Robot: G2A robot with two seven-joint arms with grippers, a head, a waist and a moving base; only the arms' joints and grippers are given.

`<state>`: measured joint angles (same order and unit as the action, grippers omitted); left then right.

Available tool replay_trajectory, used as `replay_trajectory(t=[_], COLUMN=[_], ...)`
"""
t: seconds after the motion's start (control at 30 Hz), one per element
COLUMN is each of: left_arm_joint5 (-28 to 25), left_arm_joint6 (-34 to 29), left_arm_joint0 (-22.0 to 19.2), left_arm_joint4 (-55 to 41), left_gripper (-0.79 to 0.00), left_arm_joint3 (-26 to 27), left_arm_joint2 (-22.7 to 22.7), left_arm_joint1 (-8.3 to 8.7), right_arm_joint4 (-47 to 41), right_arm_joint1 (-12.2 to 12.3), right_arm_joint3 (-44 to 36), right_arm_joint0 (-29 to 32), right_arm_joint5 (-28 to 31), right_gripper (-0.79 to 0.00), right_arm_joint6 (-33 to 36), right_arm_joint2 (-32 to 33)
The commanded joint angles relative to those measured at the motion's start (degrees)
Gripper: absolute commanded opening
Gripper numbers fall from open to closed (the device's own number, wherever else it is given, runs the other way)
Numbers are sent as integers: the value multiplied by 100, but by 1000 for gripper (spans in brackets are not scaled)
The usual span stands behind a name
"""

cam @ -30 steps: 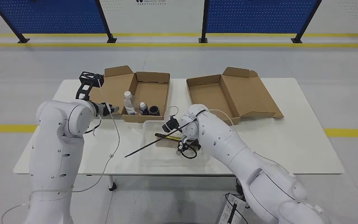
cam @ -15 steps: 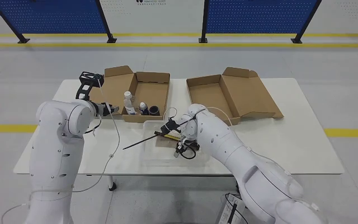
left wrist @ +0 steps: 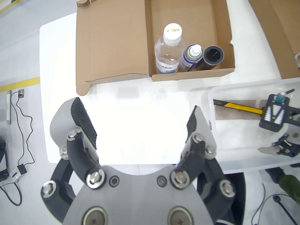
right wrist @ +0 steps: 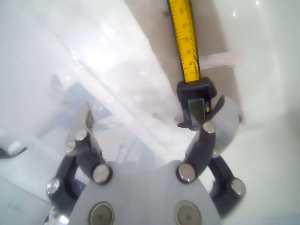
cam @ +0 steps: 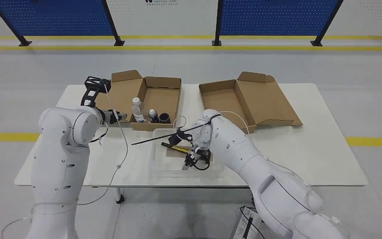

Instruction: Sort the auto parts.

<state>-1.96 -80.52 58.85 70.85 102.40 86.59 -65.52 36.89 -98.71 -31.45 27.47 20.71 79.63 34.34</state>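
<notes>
Left wrist view: 3 items stand in the left box (left wrist: 182, 10), a clear bottle (left wrist: 169, 47), a spray can (left wrist: 192, 56) and a black tube (left wrist: 212, 56), side by side at its near wall. The yellow caliper (left wrist: 239, 106) lies unsorted in the clear tub (left wrist: 236, 136), right of the box. The right jaws hang spread inside the tub, grasping nothing, the caliper's black head just beside 1 of them. The left jaws hover released above the surface (left wrist: 131, 122). Sorting looks partly done; the caliper remains, perhaps for the right box (cam: 233, 104).

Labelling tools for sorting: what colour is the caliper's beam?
Yellow with black graduations; the caliper's beam shows best in the right wrist view.
</notes>
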Motion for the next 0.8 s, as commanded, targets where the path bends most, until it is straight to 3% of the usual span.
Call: replay_trajectory(t=[0.0,0.23,0.47,0.77], left_arm_joint5=[0,0,0,0], left_arm_joint6=[0,0,0,0], left_arm_joint0=[0,0,0,0], left_arm_joint4=[0,0,0,0], left_gripper=[0,0,0,0], left_arm_joint3=[0,0,0,0], left_arm_joint2=[0,0,0,0], left_arm_joint1=[0,0,0,0], right_arm_joint4=[33,-6,503,951], right_arm_joint1=[-15,-77,-102,-145], right_arm_joint3=[-33,-177,-197,-44], right_arm_joint0=[11,60,-31,-127], right_arm_joint5=[46,133,-222,-203], right_gripper=[0,0,0,0], right_arm_joint6=[70,137,-84,-122], right_arm_joint2=[-52,-160,-334,-517])
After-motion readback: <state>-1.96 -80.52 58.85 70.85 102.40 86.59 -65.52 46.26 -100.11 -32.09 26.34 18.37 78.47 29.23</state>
